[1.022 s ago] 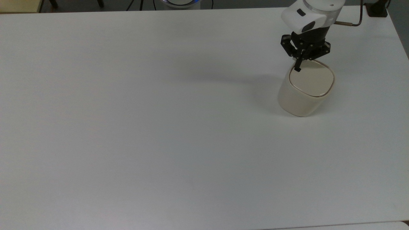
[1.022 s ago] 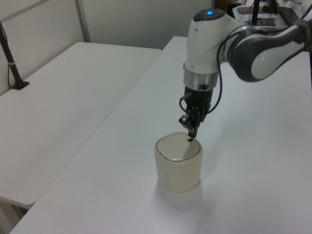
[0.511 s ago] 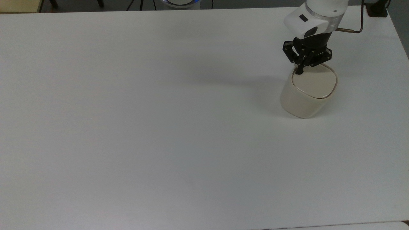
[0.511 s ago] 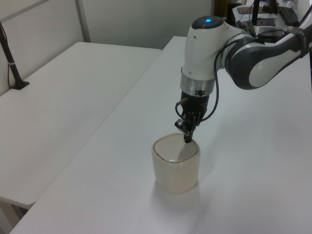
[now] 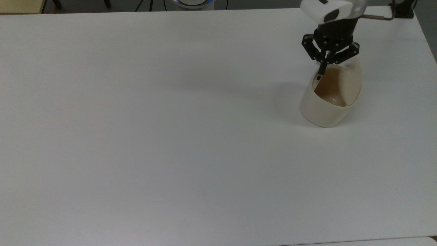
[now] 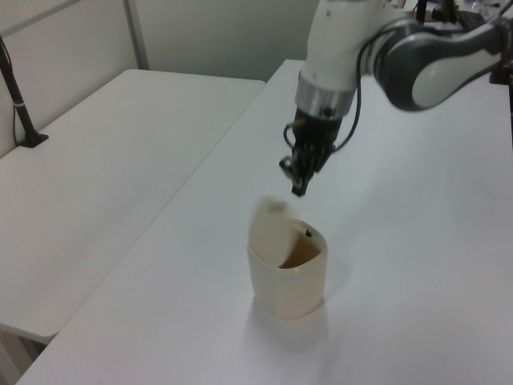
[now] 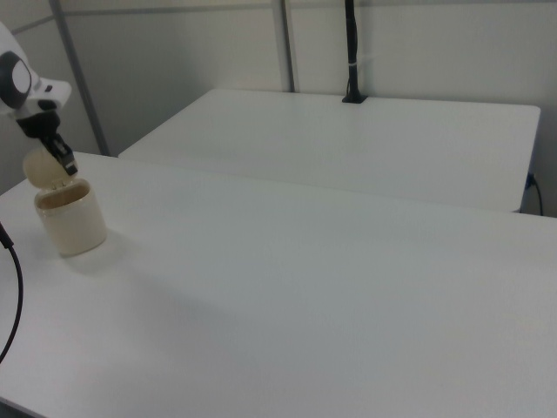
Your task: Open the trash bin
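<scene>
The small cream-beige plastic trash bin (image 6: pixel 286 273) stands on the white table (image 6: pixel 417 281), its lid (image 6: pixel 268 228) raised. Above its rim hangs the black two-finger gripper (image 6: pixel 299 180), fingers pressed together, holding nothing. The opening step seems finished; next the arm should retreat upward.

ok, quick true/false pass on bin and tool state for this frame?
1. The trash bin has its lid raised, tan inside showing. True.
2. The tool is pressing on the bin's rim. False: in the left view it hangs above the bin, apart from it.
3. The bin lies tipped on its side. False: it stands upright on the white table.
4. A small black button sits at the bin's rim. True.
5. The tool holds the lid. False: it holds nothing.
</scene>
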Controlling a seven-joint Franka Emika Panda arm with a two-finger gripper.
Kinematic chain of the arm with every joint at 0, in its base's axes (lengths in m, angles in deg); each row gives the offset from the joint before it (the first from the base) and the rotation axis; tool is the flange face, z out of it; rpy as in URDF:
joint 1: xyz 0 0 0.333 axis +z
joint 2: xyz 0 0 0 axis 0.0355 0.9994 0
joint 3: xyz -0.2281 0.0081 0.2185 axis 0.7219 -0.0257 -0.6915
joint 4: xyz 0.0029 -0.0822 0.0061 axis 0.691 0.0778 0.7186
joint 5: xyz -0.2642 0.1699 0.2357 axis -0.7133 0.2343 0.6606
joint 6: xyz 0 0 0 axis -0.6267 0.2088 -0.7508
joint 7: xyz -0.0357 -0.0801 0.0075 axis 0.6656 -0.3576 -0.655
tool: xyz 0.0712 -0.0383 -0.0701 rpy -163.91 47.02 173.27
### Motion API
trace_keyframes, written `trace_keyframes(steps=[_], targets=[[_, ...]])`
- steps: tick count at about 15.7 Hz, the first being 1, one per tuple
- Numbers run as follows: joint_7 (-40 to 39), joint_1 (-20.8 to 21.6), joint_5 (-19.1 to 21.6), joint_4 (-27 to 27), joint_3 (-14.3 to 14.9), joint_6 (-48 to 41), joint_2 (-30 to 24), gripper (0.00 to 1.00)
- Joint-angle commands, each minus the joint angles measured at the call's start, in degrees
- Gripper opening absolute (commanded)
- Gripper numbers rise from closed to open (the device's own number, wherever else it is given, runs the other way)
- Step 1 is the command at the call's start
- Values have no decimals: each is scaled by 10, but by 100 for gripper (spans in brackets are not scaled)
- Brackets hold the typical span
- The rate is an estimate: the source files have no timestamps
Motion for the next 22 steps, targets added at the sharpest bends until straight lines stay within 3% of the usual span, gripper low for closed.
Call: trace_keyframes(steps=[1,7,11,14,17,20,22], targets=[[-36,-28,28,14,3,-49,-63,0],[-151,-96,86,21,16,-148,-138,3],[-264,-135,145,53,73,-178,-190,6],[-321,-153,160,54,119,-196,-202,13],[-375,-153,163,57,162,-197,-202,36],[-437,-154,164,56,198,-196,-208,77],[-476,-154,163,55,211,-196,-209,95]])
